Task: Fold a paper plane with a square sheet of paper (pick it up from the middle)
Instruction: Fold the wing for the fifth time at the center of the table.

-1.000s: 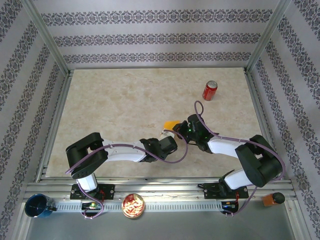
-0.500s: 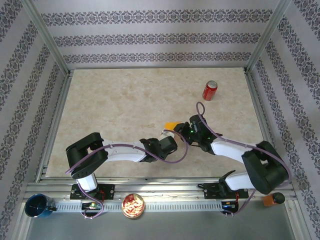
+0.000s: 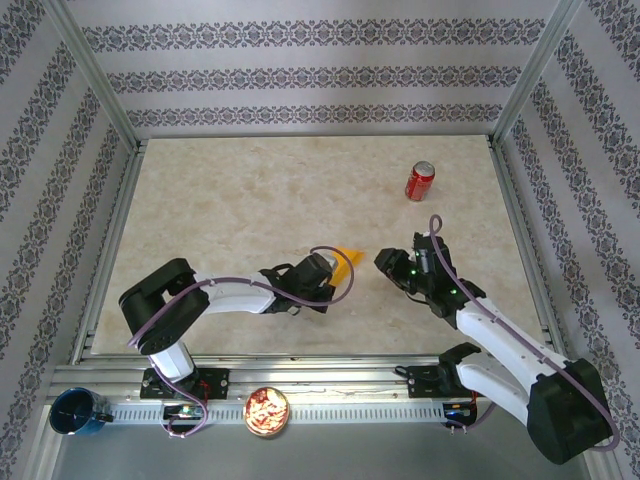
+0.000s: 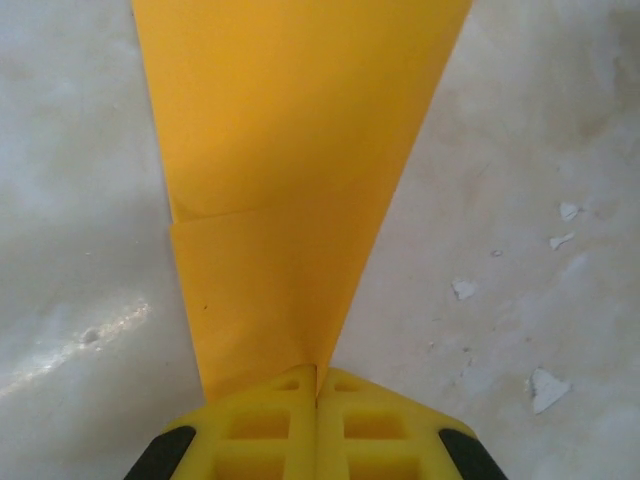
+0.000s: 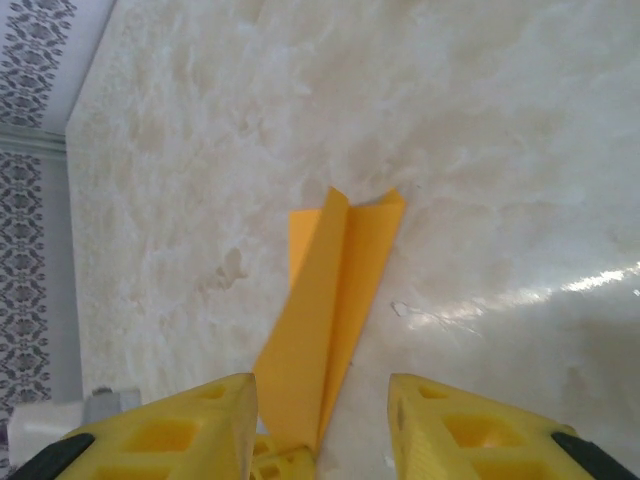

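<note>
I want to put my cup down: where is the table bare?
Bare: the far table left of the red can. Crowded: near-middle, where the left gripper pinches the orange paper beside the open right gripper.

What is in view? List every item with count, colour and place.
paper: 1, orange-yellow, folded, mid-table
can: 1, red, far right of table
cup: 1, blue, front rail, left end
bowl: 1, reddish bits inside, front rail, by left arm's base
block: 1, orange with black knob, front rail, right end
table: 1, beige marble
left gripper: 1, yellow fingers, shut on paper
right gripper: 1, yellow fingers, open, right of paper, apart from it
</note>
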{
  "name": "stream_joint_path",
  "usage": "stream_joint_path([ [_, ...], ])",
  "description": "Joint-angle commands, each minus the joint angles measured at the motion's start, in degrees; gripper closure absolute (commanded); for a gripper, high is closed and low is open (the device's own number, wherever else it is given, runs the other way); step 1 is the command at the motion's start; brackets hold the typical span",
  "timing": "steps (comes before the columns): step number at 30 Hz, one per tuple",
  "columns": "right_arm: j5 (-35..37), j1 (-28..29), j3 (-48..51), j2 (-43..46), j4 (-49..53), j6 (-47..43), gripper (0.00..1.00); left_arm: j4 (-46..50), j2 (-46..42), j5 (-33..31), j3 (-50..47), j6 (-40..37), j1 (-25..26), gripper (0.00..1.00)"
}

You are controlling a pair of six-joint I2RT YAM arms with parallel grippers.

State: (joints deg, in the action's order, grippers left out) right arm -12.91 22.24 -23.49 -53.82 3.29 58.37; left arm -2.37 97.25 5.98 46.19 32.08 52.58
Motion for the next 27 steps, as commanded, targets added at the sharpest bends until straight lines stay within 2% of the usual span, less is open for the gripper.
stream_joint_path([
  [1,-3.00,-0.44,1.80,0.52,-0.26,-1.51,0.59,-7.74,-0.62,9.95,-1.88,4.70,-1.95,1.00],
  [5,-7.71,-0.44,2.84,-1.76,-5.02,-1.40,0.60,-10.99,0.80,14.80,-2.26,6.70,-3.43,1.00],
  [12,-14.66,0.67,-0.09,-9.53,-7.73,-4.92,0.64,-16.54,4.51,21.40,-2.62,10.70,-5.05,1.00],
  [20,-16.34,2.72,-2.19,-16.27,-10.69,-6.73,0.83,-23.93,8.43,26.02,-3.57,14.47,-6.25,1.00],
  [27,-17.20,2.63,-1.58,-19.71,-14.24,-6.74,0.87,-29.21,10.18,29.48,-4.25,18.27,-7.29,1.00],
])
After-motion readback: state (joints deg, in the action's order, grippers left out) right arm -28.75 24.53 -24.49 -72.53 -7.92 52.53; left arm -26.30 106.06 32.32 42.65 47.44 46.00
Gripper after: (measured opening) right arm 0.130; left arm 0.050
